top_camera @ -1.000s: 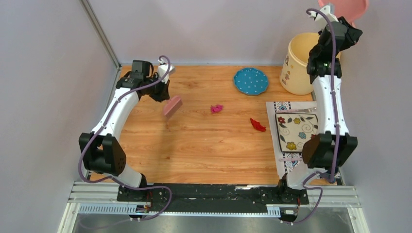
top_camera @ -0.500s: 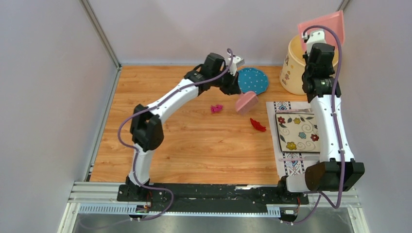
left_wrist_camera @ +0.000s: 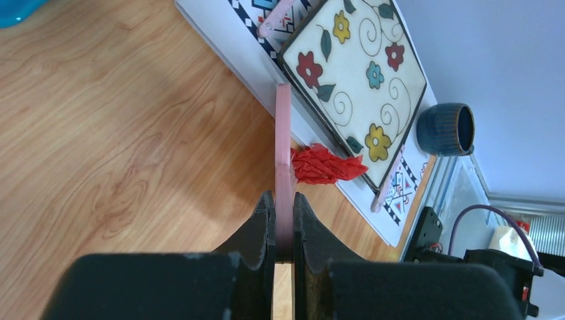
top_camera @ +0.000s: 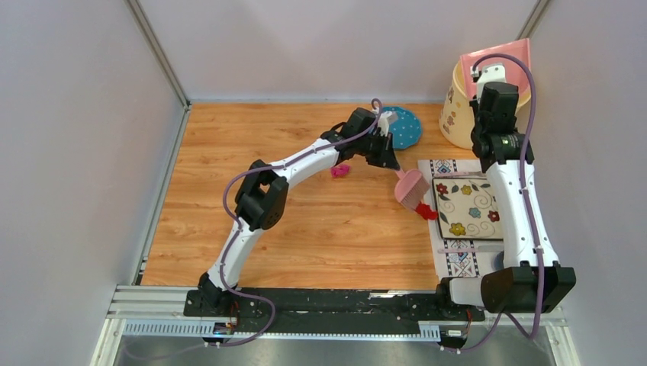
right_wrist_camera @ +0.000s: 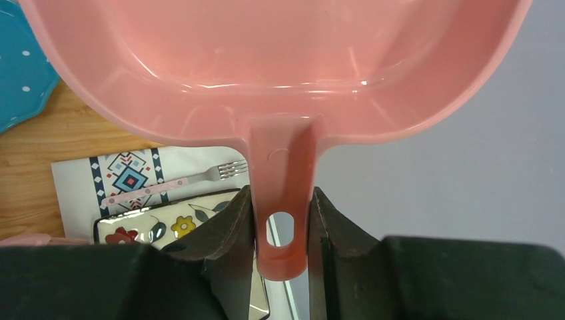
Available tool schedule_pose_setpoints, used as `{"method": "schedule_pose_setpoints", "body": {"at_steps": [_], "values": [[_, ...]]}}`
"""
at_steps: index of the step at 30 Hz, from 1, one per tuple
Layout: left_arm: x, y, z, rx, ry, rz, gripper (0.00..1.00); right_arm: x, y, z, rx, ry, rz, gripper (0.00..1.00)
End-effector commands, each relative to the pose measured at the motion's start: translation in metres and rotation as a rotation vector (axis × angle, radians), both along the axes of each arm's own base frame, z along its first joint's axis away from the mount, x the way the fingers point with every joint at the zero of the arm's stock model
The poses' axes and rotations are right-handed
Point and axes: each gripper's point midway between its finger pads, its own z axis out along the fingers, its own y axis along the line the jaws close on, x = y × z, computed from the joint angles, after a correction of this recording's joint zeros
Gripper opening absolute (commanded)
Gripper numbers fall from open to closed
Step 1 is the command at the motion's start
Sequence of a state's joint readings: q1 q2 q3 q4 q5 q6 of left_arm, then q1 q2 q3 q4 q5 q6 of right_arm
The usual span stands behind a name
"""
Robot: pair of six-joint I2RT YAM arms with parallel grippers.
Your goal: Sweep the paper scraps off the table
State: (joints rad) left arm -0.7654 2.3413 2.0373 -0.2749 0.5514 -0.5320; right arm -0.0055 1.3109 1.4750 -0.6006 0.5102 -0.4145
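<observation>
Overhead view: just two paper scraps (top_camera: 340,170) in sight on the table (top_camera: 229,191), a magenta scrap mid-table beside the left arm and a red scrap (top_camera: 426,213) against the left edge of the placemat (top_camera: 458,258). Left tool (top_camera: 387,156) reaching right, clamped on the brush (top_camera: 410,189), bristles just beside the red scrap. Right tool (top_camera: 492,76) raised at the far right, holding the dustpan (top_camera: 520,55) over the cream bin (top_camera: 458,110). Probably most of the job still to do; both scraps yet to be gathered and tipped.

Left wrist: jaws squeezed onto the thin brush handle. Red scrap touching the brush, pressed against the flowered plate (left_wrist_camera: 353,73). Blue cup (left_wrist_camera: 446,129) here, not made out from above.

Right wrist: fingers (right_wrist_camera: 230,230) clamped on the dustpan handle. Pan interior bare, shown only here.
</observation>
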Motion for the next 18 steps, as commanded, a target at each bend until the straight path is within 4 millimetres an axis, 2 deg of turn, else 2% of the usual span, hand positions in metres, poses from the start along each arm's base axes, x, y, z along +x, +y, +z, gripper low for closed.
{"method": "schedule_pose_setpoints", "body": {"at_steps": [1, 3, 4, 5, 6, 8, 10, 11, 12, 13, 14, 16, 18], "values": [[0.009, 0.0, 0.026, -0.038, -0.052, 0.015, 0.0, -0.002, 0.015, 0.024, 0.018, -0.064, 0.032, 0.0], [0.015, 0.0, 0.04, -0.043, -0.114, 0.005, 0.0, -0.002, 0.017, 0.023, 0.004, -0.049, 0.042, 0.0], [0.021, 0.0, 0.055, -0.054, -0.159, 0.013, 0.0, -0.002, 0.017, 0.023, -0.003, -0.047, 0.041, 0.0], [0.025, 0.004, 0.062, -0.045, -0.181, 0.02, 0.0, -0.003, 0.017, 0.022, -0.009, -0.042, 0.038, 0.0], [0.034, 0.01, 0.077, -0.035, -0.256, 0.035, 0.0, -0.004, 0.018, 0.023, -0.018, -0.041, 0.041, 0.0], [0.043, 0.027, 0.085, 0.035, -0.354, 0.043, 0.0, -0.006, 0.016, 0.023, -0.029, -0.038, 0.036, 0.0], [0.053, 0.05, 0.069, 0.145, -0.397, 0.09, 0.0, -0.008, 0.016, 0.027, -0.04, -0.051, 0.041, 0.0], [0.058, 0.065, 0.072, 0.173, -0.424, 0.101, 0.0, -0.009, 0.016, 0.028, -0.043, -0.056, 0.04, 0.0], [0.056, 0.078, 0.052, 0.213, -0.392, 0.1, 0.0, -0.01, 0.015, 0.03, -0.046, -0.063, 0.038, 0.0], [0.057, 0.086, 0.05, 0.219, -0.381, 0.107, 0.0, -0.011, 0.017, 0.032, -0.047, -0.07, 0.043, 0.0], [0.063, 0.099, 0.055, 0.22, -0.382, 0.131, 0.0, -0.012, 0.015, 0.033, -0.047, -0.075, 0.038, 0.0], [0.069, 0.108, 0.06, 0.229, -0.391, 0.146, 0.0, -0.013, 0.015, 0.037, -0.049, -0.082, 0.037, 0.0], [0.071, 0.111, 0.081, 0.216, -0.447, 0.137, 0.0, -0.012, 0.016, 0.036, -0.049, -0.077, 0.04, 0.0]]}}
